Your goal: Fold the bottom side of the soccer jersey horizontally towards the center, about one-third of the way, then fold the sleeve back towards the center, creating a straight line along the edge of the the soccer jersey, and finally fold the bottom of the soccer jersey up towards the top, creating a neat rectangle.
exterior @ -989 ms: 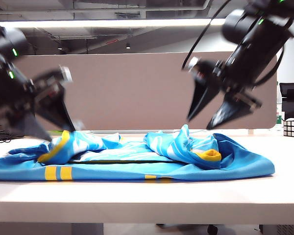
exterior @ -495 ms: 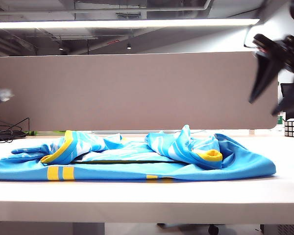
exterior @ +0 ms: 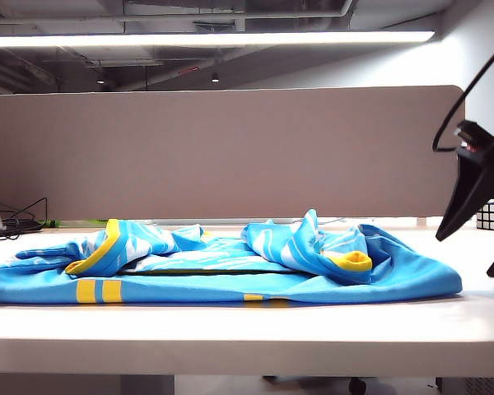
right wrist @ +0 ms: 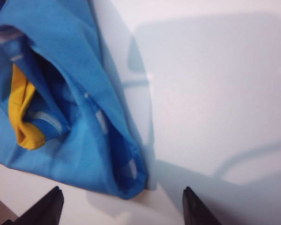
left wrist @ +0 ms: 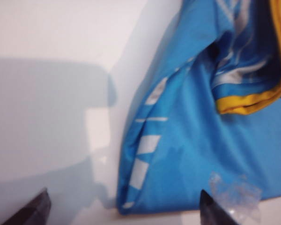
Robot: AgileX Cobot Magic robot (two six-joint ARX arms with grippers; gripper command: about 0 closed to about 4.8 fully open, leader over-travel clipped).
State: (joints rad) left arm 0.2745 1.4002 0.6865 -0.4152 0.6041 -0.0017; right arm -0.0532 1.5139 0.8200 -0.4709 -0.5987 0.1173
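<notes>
soccer jersey: one, lying flat and wide across the white table, sky-blue with white streaks; the long near edge is doubled over and carries short yellow bars.
sleeves: two, each turned inward on top of the body, one yellow-banded cuff toward the exterior view's left, the other cuff toward its right; both sit bunched, not flat.
bottom of the soccer jersey: cannot be singled out with certainty among the folded edges.
left gripper: outside the exterior view; its wrist view shows two dark fingertips spread wide above one end of the jersey, grasping nothing.
right gripper: at the right margin of the exterior view, above the table just beyond the jersey's end; fingers parted, released, nothing between them.
risk: the puffed sleeves may slip or unroll when the final fold lifts the cloth, because the fabric is shiny and loosely laid; a pinch on one layer only would drag the stack askew.
rubik's cube: one, at the far right of the table, well apart from the jersey.
partition panel: one, behind the table.
</notes>
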